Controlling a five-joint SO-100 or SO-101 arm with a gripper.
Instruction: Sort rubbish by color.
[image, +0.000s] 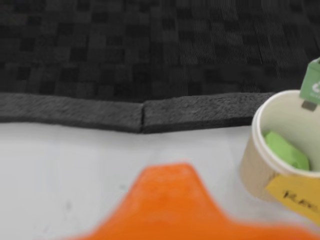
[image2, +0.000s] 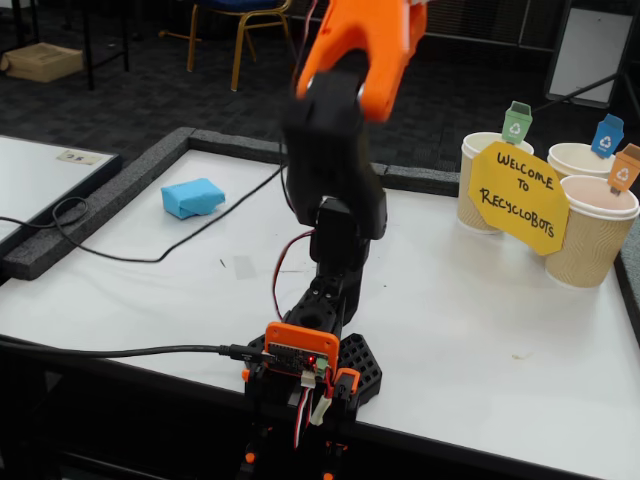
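A light green paper lump (image: 287, 150) lies inside the beige cup (image: 257, 167) with the green tag (image: 312, 82), at the right of the wrist view. The light blue paper lump (image2: 192, 197) rests on the white table (image2: 450, 300) at its far left in the fixed view, well away from the arm. My orange gripper (image: 170, 202) shows only as a blurred orange shape at the bottom of the wrist view. In the fixed view the gripper (image2: 365, 45) is raised high above the table and cut off by the top edge. Its jaws are not visible, and nothing shows in them.
Three beige cups stand at the far right: green-tagged (image2: 488, 185), blue-tagged (image2: 580, 160) and orange-tagged (image2: 592, 235), with the yellow sign (image2: 520, 195) in front. A black foam border (image: 100, 112) edges the table. A black cable (image2: 150, 255) crosses the left side.
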